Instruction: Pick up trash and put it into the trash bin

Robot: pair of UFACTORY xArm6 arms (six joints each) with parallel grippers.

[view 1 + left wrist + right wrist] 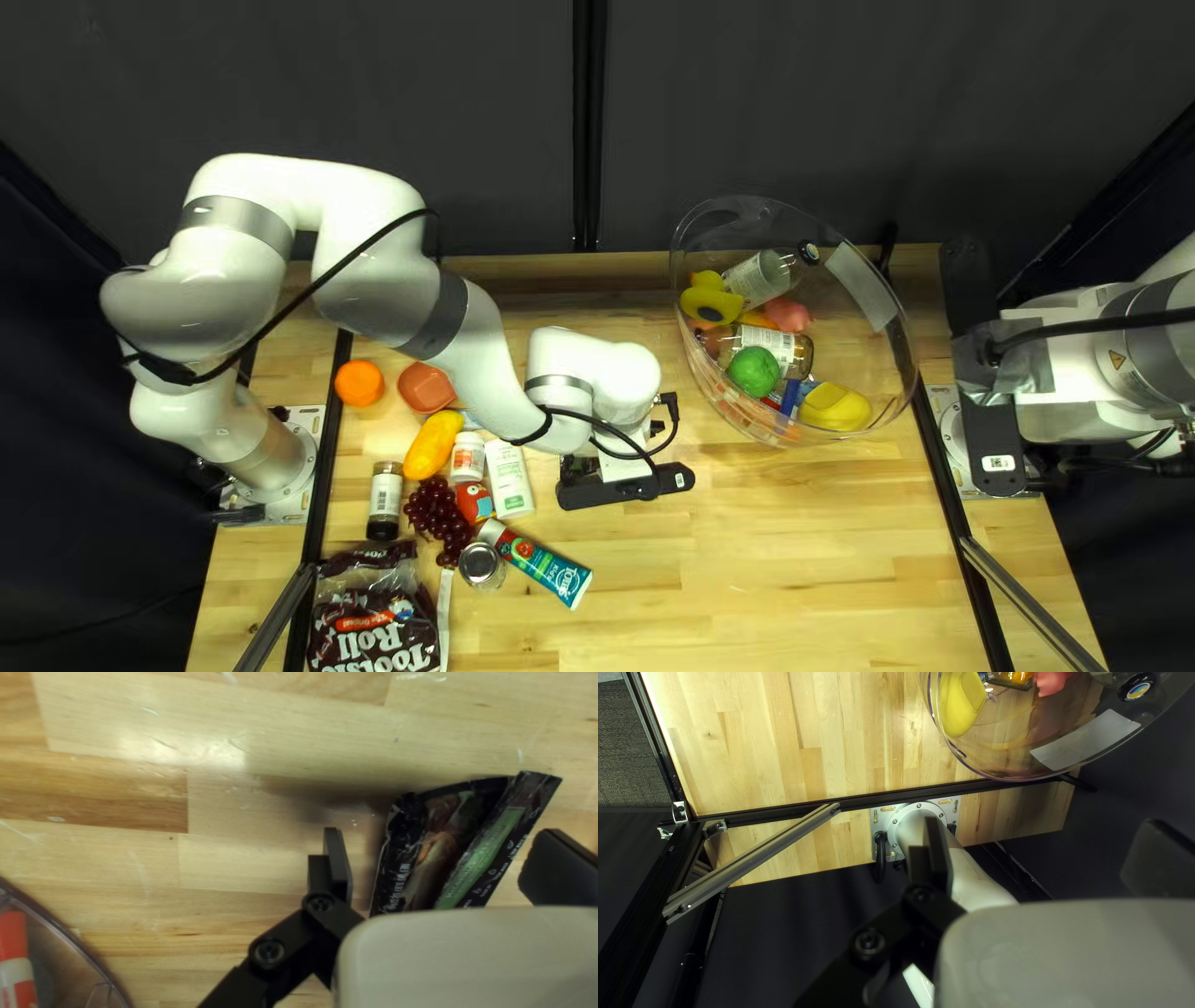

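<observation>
On the tabletop (772, 573), the clear trash bin (896, 373) stands by the far right corner, already holding bottles, a green ball (754, 371) and yellow pieces. Loose items fill the left side: an orange (359, 383), grapes (438, 517), a tube (542, 563), and a large candy bag (374, 626) at the near left corner.

Your left gripper (442, 837) points down over the middle of the tabletop, its fingers apart. Between them lies the task's likely piece of trash, a black food packet (430, 849) with a green-labelled strip, its sides not touched by either finger. The top left view hides it beneath the arm. The wide spread probably lets you straddle the packet before closing; go down too shallow and the slick film might slip out.

The packet's spot, only a little apart from the left-hand items, should give you room to grip without knocking others and a short carry to the bin.

Your right gripper (1050, 846) hangs beyond the tabletop's right edge, fingers apart and holding nothing, presumably parked there to leave the bin's opening free.
</observation>
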